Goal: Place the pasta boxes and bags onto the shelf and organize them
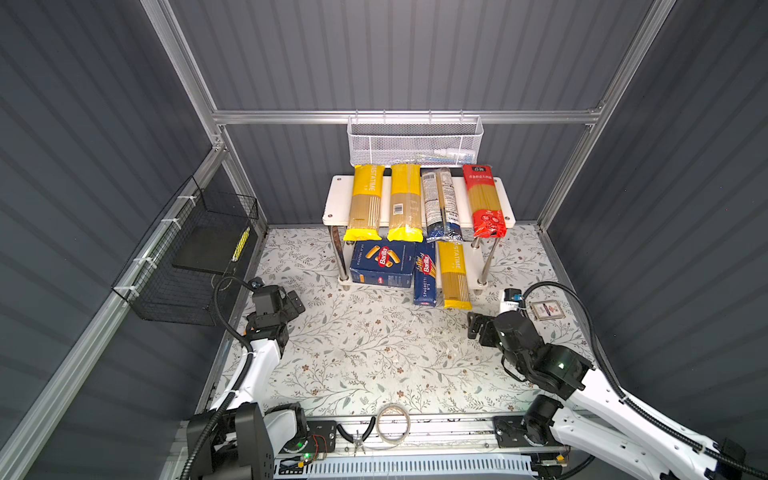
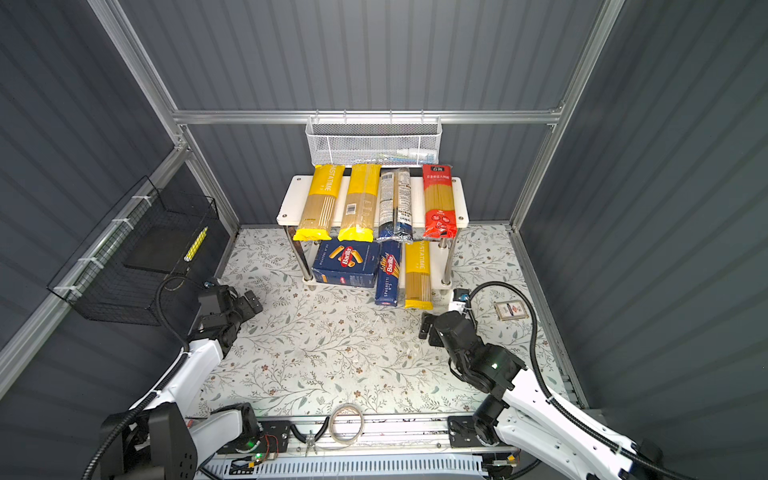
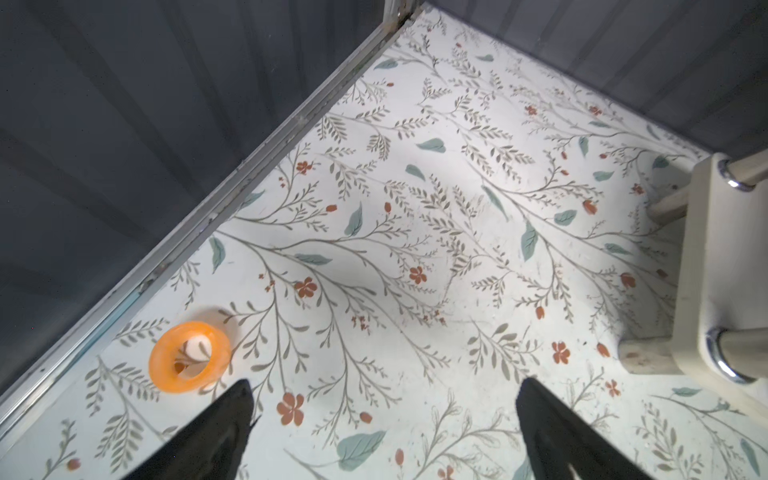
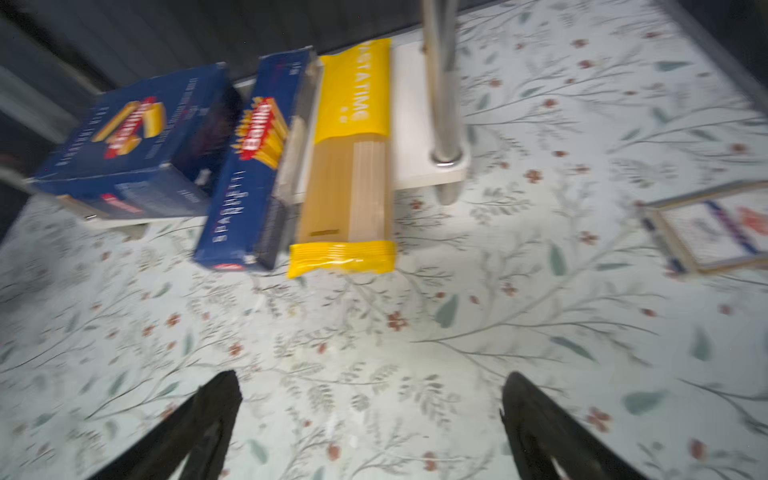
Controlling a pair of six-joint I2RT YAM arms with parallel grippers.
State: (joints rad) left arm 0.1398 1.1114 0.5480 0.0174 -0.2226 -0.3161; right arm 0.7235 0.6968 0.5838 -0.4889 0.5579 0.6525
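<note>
Right now all seven pasta items sit on the shelf (image 1: 337,199).

Top board, left to right in both top views: yellow PASTATIME bag (image 1: 365,203), second yellow bag (image 1: 405,203), clear bag with dark-blue end (image 1: 441,203), red bag (image 1: 484,201). All four lie flat, side by side, long axis front to back. Their near ends hang over the front edge.

Lower board: wide Barilla box (image 1: 382,264) on the left, narrow SPAGHETTI box (image 1: 426,274) just beside it, third yellow bag (image 1: 455,276) close on its right. The narrow box and that bag stick out past the board's front edge.

Left hand (image 1: 298,302): spread wide, over the floral worktop (image 1: 374,353) left of the shelf, near the black wire basket (image 1: 187,257). The left wrist view shows only bare worktop between the fingers (image 3: 216,432). An orange ring (image 3: 189,355) lies just beside one fingertip. A corner of the lower board is also in frame.

Right hand (image 1: 476,326): spread wide, low over the worktop in front of the shelf's right side, near the third yellow bag's end but apart from it. The right wrist view is blurred; bare worktop between the fingers there too.

A small framed card (image 1: 547,309) lies on the worktop beside the right arm. A white mesh basket (image 1: 415,143) hangs on the back rail above the shelf.
</note>
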